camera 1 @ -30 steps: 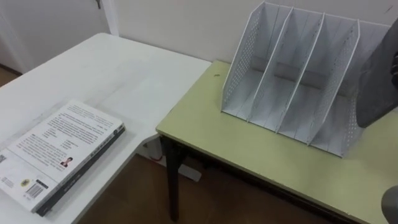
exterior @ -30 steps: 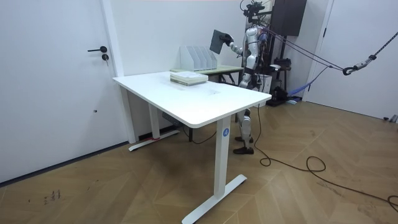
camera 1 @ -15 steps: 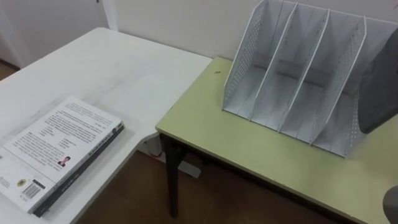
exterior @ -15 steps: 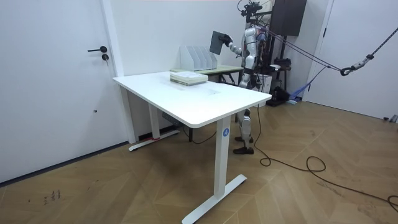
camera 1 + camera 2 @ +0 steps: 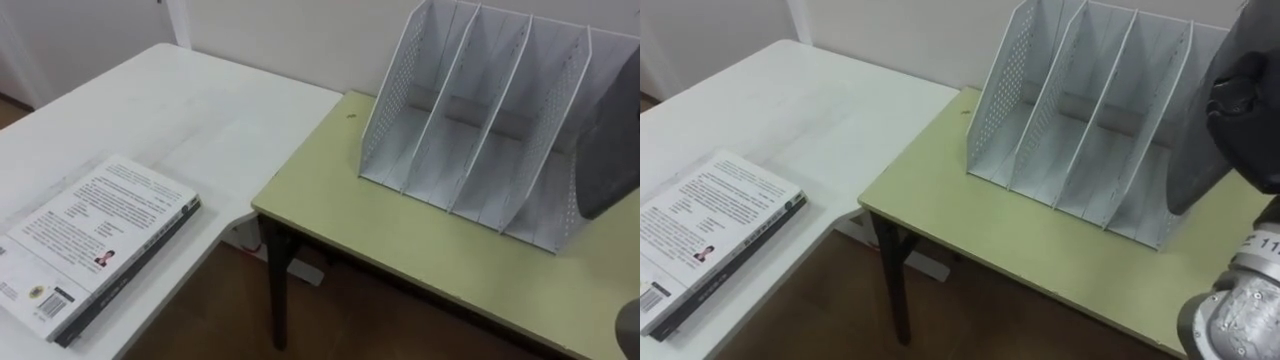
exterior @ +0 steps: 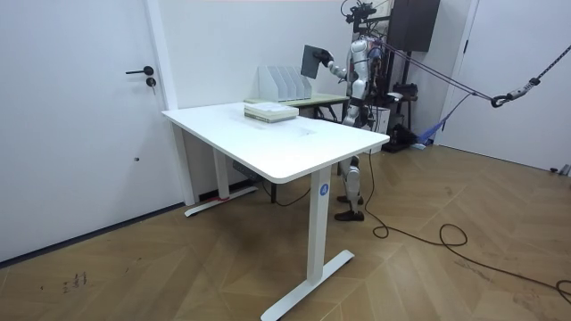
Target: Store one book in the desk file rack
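A white mesh file rack [image 5: 470, 110] with several upright slots stands at the back of a pale green desk [image 5: 400, 250]. My right hand [image 5: 1245, 105] is shut on a dark grey book [image 5: 1200, 140], held upright in the air just in front of the rack's rightmost slot. The book's lower edge is above the desk and outside the slots. In the room view I stand at the green desk, the book [image 6: 310, 61] raised beside the rack [image 6: 284, 82].
A white table [image 5: 180, 110] adjoins the green desk on my left. A small stack of books [image 5: 100, 240] with a printed white cover lies near its front. A floor gap shows under the desks' corner.
The picture has shifted a little as the camera moved. The book stays held at the rack's right end, about where it was.
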Tool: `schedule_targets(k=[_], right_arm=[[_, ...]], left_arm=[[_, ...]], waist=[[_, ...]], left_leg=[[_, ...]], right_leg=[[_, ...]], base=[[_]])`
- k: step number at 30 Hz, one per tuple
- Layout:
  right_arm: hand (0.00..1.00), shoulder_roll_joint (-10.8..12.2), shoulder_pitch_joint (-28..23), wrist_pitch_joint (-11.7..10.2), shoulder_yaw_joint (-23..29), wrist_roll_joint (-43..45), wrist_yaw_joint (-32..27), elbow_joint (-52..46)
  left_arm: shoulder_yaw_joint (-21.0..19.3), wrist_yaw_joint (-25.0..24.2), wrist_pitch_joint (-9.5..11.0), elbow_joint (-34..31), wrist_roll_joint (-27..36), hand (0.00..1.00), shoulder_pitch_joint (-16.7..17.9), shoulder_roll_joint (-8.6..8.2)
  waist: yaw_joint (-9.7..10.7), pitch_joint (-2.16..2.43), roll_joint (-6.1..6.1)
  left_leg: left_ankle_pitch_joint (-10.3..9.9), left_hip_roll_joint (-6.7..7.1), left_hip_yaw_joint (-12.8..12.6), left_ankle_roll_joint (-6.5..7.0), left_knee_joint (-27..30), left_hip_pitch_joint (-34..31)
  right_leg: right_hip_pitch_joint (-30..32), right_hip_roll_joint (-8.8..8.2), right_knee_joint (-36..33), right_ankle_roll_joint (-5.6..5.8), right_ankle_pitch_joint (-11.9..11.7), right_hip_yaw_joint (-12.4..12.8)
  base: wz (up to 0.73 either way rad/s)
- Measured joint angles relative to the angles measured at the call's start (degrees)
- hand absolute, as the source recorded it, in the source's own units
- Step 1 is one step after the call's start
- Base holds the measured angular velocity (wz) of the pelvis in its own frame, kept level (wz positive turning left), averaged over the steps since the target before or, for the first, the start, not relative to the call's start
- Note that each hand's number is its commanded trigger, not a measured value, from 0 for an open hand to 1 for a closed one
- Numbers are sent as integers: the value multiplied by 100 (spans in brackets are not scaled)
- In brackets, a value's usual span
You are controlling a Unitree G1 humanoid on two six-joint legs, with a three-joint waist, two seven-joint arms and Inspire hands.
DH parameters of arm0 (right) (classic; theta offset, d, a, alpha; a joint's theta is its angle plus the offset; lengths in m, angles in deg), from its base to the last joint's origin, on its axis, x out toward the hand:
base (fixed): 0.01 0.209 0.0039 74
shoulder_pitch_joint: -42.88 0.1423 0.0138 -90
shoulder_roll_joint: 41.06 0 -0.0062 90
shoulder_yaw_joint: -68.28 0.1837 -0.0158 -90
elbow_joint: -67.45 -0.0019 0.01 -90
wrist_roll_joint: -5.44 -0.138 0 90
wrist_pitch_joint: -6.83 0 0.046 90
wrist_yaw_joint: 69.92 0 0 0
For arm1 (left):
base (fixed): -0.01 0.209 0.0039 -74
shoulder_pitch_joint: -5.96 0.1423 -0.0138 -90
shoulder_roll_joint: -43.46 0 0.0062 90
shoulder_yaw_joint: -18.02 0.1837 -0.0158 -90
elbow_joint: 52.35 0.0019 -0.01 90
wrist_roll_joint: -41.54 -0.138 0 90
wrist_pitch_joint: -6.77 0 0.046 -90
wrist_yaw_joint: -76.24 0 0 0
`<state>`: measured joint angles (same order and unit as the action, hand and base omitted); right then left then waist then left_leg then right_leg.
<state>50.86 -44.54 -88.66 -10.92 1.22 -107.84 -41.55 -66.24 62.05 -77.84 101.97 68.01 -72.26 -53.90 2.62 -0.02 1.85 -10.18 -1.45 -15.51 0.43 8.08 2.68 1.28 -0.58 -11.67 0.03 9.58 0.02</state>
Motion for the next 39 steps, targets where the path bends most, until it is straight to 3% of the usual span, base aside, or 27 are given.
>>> schedule_targets(k=[7, 33, 39], right_arm=[[100, -3, 604, 2, -4, 2, 195, 1], [100, -7, 666, 10, 4, 1, 353, 90], [100, -12, 888, 13, 19, -9, 431, 810]], left_arm=[[-31, -2, 2, -6, -13, 0, -11, 4], [-3, 23, -9, -3, -15, 0, -5, -1], [-37, 13, -8, -5, -178, 0, -22, -6]], waist=[[4, -41, 76], [21, -19, 93], [10, -19, 91]], left_leg=[[0, 0, 12, 0, -4, -4], [0, 2, 58, 0, -27, 97], [0, 5, 59, 0, -27, 83]], right_leg=[[-19, -1, 26, 0, 0, -18], [-158, -5, 84, -5, -7, -89], [-171, -11, 86, -6, -8, -97]], base=[[0], [0], [0]])
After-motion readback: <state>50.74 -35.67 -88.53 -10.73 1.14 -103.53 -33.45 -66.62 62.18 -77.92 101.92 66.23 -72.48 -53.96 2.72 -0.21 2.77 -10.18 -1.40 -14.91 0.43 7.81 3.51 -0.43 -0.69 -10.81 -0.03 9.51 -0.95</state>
